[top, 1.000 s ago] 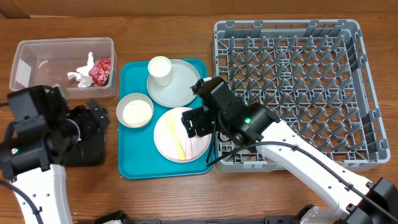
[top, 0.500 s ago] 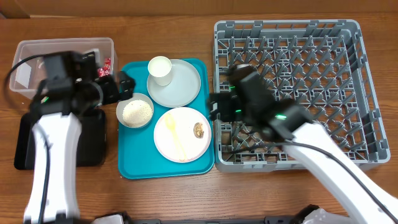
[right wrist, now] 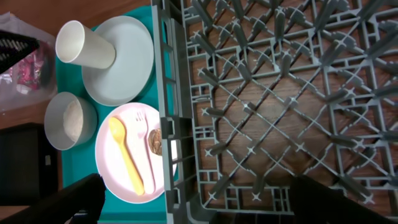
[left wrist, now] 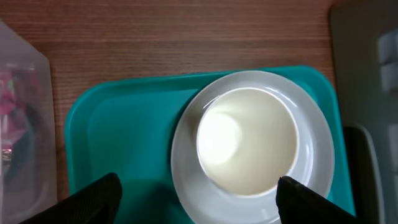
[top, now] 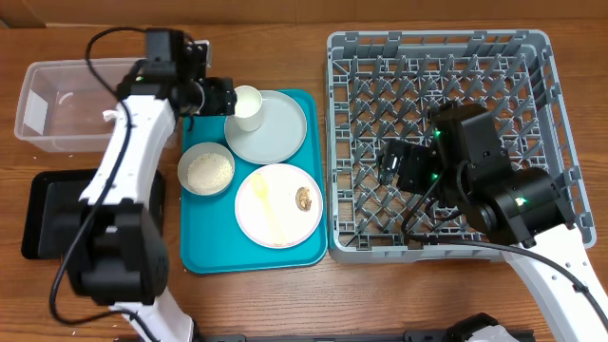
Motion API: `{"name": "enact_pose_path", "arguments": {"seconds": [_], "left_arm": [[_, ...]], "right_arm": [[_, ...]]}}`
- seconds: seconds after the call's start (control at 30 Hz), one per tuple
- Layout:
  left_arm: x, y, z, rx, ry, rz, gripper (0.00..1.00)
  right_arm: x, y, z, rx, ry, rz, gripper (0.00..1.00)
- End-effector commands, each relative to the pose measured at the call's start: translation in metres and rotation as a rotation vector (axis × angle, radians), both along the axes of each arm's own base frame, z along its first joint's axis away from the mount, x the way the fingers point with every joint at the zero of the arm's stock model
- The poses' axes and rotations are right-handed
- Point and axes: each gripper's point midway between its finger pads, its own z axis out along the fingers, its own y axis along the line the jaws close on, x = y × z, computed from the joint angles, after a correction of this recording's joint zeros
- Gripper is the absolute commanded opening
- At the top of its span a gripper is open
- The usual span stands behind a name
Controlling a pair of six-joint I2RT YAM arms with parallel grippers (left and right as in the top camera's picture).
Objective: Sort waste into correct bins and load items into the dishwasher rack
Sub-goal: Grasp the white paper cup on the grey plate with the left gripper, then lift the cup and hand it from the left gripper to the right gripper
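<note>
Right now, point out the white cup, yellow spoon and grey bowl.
white cup (left wrist: pixel 247 140), left wrist view, inner wall.
yellow spoon (right wrist: pixel 127 163), right wrist view, mid handle.
grey bowl (top: pixel 182 169), overhead view, left rim.

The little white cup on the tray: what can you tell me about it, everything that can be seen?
The white cup is a small, plain tumbler, slightly tapered, and looks like paper or thin plastic. It stands upright with its mouth up and looks empty inside. It sits on the grey plate, near that plate's rim, and the plate lies on the teal tray. As far as shows, nothing else touches it: the left pincer is close by, open, with its fingers spread wide and off the cup.
</note>
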Motion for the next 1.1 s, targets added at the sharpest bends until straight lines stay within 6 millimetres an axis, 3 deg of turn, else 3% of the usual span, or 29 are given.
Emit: {"name": "enact_pose_path", "arguments": {"seconds": [0.0, 0.33, 0.57, 0.63, 0.7, 0.9, 0.97, 1.07], "left_arm": [[0.025, 0.006, -0.004, 0.014, -0.017, 0.084, 0.73], [0.033, -0.011, -0.045, -0.068, 0.055, 0.111, 0.57], [0.031, -0.017, -0.049, -0.067, 0.066, 0.1, 0.5], [0.028, -0.018, -0.053, -0.065, 0.083, 0.101, 0.27], [0.025, -0.019, -0.056, -0.062, 0.101, 0.098, 0.13], [0.019, -0.017, -0.059, -0.05, 0.128, 0.102, 0.12], [0.016, -0.017, -0.061, -0.042, 0.139, 0.095, 0.05], [0.014, -0.017, -0.061, -0.041, 0.149, 0.093, 0.04]], "right_arm": [[0.001, 0.001, 0.008, 0.014, -0.015, -0.004, 0.99], [0.001, 0.0, 0.008, 0.013, -0.015, -0.004, 0.98], [0.001, 0.0, 0.008, 0.013, -0.014, -0.004, 0.99], [0.001, 0.0, 0.008, 0.012, -0.015, -0.004, 0.99], [0.001, -0.003, 0.007, -0.001, -0.016, -0.013, 0.99], [0.0, -0.004, 0.006, -0.008, -0.011, -0.016, 0.99], [0.0, -0.004, 0.006, -0.008, -0.011, -0.017, 0.99], [0.0, -0.004, 0.006, -0.008, -0.012, -0.017, 0.98]]}}
